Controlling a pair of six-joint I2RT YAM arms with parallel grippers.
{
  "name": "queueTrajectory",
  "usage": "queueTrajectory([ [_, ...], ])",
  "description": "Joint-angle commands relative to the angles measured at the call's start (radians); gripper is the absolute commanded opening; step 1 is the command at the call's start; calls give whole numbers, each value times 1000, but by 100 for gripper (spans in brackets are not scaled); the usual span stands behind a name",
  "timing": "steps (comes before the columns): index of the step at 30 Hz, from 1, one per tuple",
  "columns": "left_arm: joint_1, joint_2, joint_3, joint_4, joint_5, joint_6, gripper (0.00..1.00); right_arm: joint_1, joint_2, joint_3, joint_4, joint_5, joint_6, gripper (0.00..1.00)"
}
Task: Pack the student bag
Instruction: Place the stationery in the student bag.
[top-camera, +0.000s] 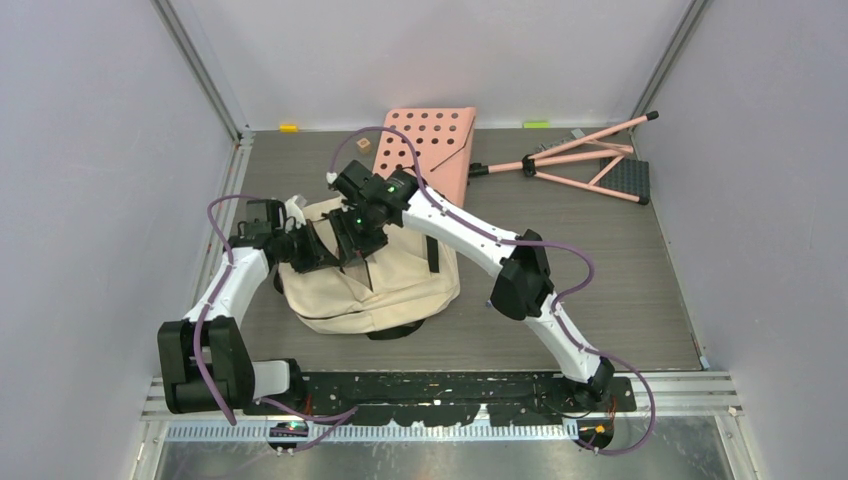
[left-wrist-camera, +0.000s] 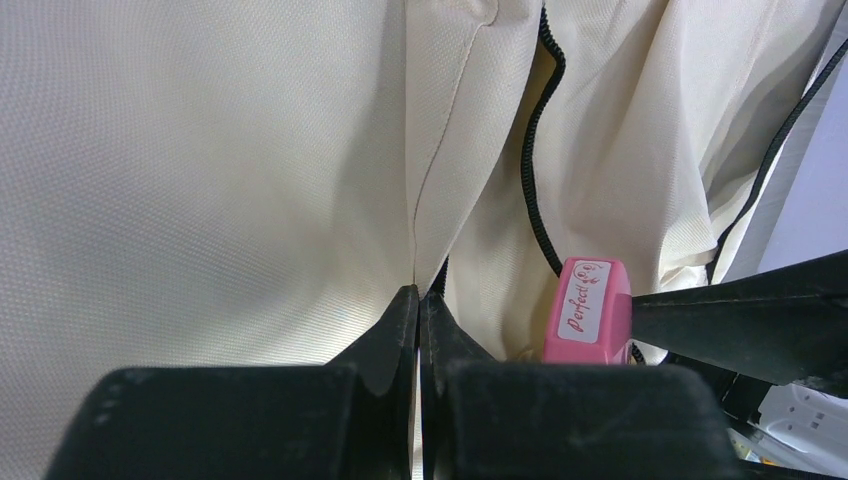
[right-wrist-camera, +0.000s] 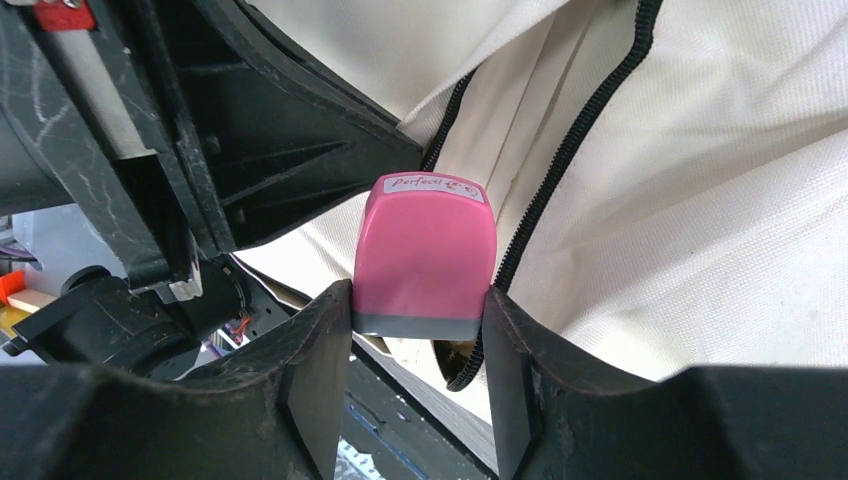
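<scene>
The student bag (top-camera: 385, 285), cream with black zipper trim, lies on the table between the two arms. My left gripper (top-camera: 322, 250) is at its upper left edge. In the left wrist view the left gripper (left-wrist-camera: 419, 295) is shut, with a seam of the bag's cream fabric (left-wrist-camera: 250, 170) pinched at its tips. My right gripper (top-camera: 356, 236) hovers over the bag's open zipper. It is shut on a pink block (right-wrist-camera: 425, 250) with a grey base and a "Perfect" label. The pink block (left-wrist-camera: 590, 312) also shows beside the black zipper (left-wrist-camera: 535, 190).
A pink perforated board (top-camera: 432, 145) lies behind the bag, with a small wooden cube (top-camera: 362, 145) beside it. A pink folding stand (top-camera: 590, 165) lies at the back right. Small yellow (top-camera: 289, 127) and green (top-camera: 536, 124) pieces sit by the back wall.
</scene>
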Motion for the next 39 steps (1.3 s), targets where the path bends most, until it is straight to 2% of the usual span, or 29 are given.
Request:
queueTrajectory([
  [1,7,-16,18,-2,27,-6,0,21,1,68,-62,-30,-25,21],
  [7,7,-16,13,3,29,-10,0,41,2,76,-78,-66,-56,21],
  [11,7,-14,12,6,33,-12,0,67,37,136,-118,-60,-81,21],
  [25,7,-29,7,2,21,-11,0,66,32,96,-178,294,6,16],
  [32,7,-32,7,2,18,-10,0,60,95,168,-322,388,18,16],
  [36,6,-32,6,2,18,-10,0,62,86,160,-332,394,12,20],
  [39,7,-33,6,2,18,-10,0,71,65,118,-296,338,-24,27],
])
